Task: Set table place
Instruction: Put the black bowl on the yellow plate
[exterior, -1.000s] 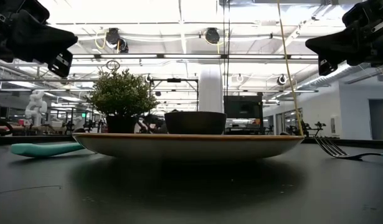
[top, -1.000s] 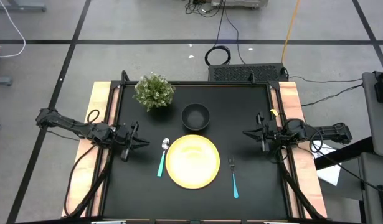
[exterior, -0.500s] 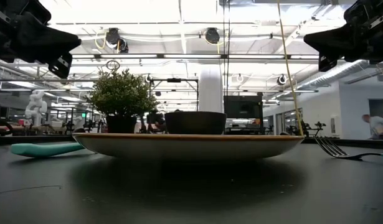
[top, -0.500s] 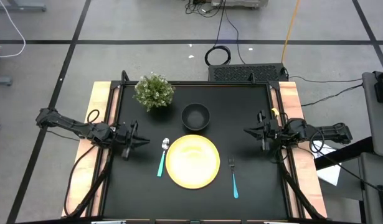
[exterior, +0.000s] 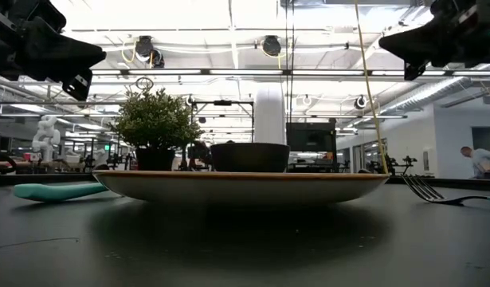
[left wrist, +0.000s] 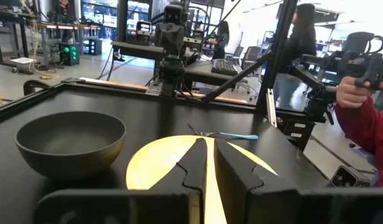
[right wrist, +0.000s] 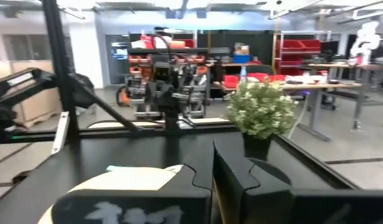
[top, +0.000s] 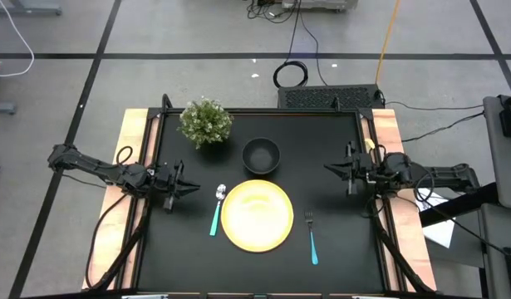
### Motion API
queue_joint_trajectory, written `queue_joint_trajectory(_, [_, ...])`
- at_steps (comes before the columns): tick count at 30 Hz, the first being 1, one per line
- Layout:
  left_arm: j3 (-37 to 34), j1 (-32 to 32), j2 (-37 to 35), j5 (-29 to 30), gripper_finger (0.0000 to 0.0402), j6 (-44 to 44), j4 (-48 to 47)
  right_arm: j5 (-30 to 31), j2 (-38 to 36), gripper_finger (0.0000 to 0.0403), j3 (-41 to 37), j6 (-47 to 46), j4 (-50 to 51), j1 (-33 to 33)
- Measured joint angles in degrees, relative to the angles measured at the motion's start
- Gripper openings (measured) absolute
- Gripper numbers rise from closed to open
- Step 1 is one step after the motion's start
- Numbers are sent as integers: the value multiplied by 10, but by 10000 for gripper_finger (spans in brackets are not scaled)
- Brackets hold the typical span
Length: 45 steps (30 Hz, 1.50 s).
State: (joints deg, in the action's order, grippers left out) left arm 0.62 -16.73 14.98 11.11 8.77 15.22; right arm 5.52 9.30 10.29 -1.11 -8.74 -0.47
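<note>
The table (top: pixel 338 232) carries the place setting at its middle. The plate (top: pixel 257 215) lies nearest the front edge, with the plant (top: pixel 206 122) well behind at the back left. The bowl (top: pixel 261 155) sits just behind the plate. The fork (top: pixel 311 236) lies right of the plate, the spoon (top: pixel 217 208) left. The left gripper (top: pixel 187 188) hovers by the left edge, fingers nearly together, empty. The right gripper (top: pixel 332 169) hovers by the right edge, likewise narrow and empty.
</note>
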Motion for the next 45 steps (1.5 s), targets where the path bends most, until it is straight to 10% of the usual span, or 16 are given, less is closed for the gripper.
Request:
queue_joint_trajectory(27, [0, 0, 0, 45, 31, 0, 0, -1, 257, 0, 100, -3, -44, -182])
queue_joint_trajectory(45, [0, 0, 0, 45, 31, -7, 1, -160, 409, 0, 144, -16, -121, -256])
